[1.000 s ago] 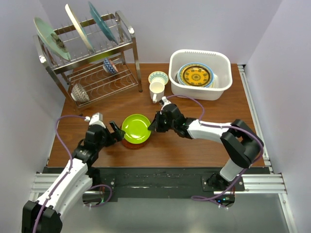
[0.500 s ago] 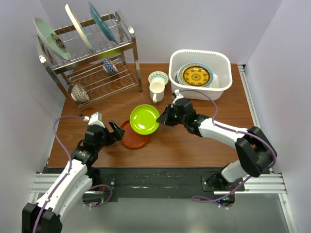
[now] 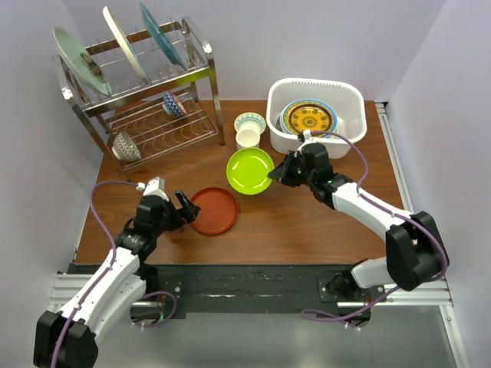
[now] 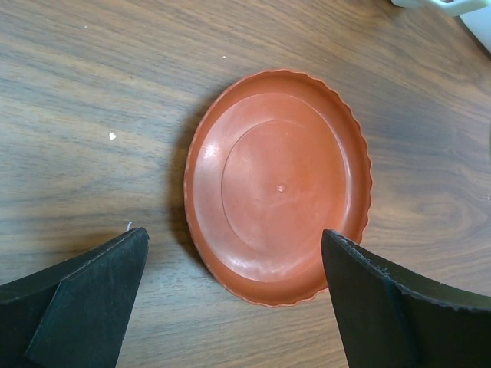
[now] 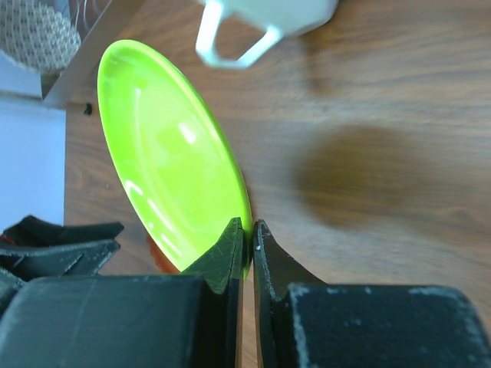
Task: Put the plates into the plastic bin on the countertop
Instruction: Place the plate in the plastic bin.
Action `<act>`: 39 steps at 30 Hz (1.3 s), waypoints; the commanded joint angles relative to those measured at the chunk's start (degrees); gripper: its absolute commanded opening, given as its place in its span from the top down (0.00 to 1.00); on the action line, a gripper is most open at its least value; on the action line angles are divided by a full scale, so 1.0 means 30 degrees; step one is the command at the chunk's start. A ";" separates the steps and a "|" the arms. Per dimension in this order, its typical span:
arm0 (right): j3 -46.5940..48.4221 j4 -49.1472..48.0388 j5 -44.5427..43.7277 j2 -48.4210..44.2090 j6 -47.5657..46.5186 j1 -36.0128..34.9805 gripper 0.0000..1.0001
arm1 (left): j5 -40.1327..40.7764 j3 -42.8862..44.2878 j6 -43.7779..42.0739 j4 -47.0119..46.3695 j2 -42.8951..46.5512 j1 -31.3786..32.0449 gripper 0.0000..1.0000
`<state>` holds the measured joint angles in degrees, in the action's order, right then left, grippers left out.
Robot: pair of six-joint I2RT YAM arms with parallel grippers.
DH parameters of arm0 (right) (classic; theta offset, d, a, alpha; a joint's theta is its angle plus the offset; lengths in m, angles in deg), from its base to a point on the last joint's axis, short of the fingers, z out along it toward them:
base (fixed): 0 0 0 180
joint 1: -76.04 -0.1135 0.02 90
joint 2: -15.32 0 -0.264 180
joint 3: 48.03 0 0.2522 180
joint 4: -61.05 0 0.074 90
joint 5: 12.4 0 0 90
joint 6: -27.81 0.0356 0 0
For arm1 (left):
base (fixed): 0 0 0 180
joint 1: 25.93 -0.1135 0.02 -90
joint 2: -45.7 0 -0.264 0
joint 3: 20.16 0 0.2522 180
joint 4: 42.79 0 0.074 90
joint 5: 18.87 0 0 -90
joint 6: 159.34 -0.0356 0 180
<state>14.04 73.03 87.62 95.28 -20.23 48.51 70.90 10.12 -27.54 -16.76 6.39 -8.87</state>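
My right gripper is shut on the rim of a lime green plate, holding it in the air above the countertop, left of the white plastic bin. Inside the bin lies a yellow patterned plate on top of a blue-rimmed one. A red-orange plate lies flat on the countertop. My left gripper is open just left of it, its fingers either side of the plate's near edge without touching.
A white mug and a small patterned bowl stand between the rack and the bin, close behind the held plate. A metal dish rack at the back left holds three plates on edge and two small bowls.
My right gripper has lifted the lime green plate off the red-orange plate and carried it up and right toward the bin. The left arm has barely moved.
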 commanded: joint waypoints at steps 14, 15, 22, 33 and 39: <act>0.3406 0.1209 0.1932 -0.0054 -0.0919 0.4016 1.00 | -0.1095 -0.0113 -0.0106 -0.1688 -0.0578 -0.0003 0.00; 0.3465 0.0977 0.2368 0.0179 -0.0889 0.4252 1.00 | -0.1211 -0.0143 -0.0135 -0.1718 -0.0578 -0.0003 0.00; 0.4225 0.0682 0.3484 0.1001 -0.0333 0.5893 1.00 | -0.1300 -0.0201 -0.0164 -0.1835 -0.0666 -0.0003 0.00; 0.5864 -0.0725 0.5360 0.2670 0.1191 0.8794 1.00 | -0.1564 -0.0436 -0.0164 -0.2069 -0.0872 -0.0003 0.00; 0.6979 -0.1075 0.5828 0.3930 0.1833 1.0053 1.00 | -0.1652 -0.0524 -0.0135 -0.2245 -0.1047 -0.0003 0.00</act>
<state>30.76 73.99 101.65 106.04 -17.48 76.61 66.79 8.89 -27.52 -20.89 3.49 -8.87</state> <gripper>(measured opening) 0.051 0.997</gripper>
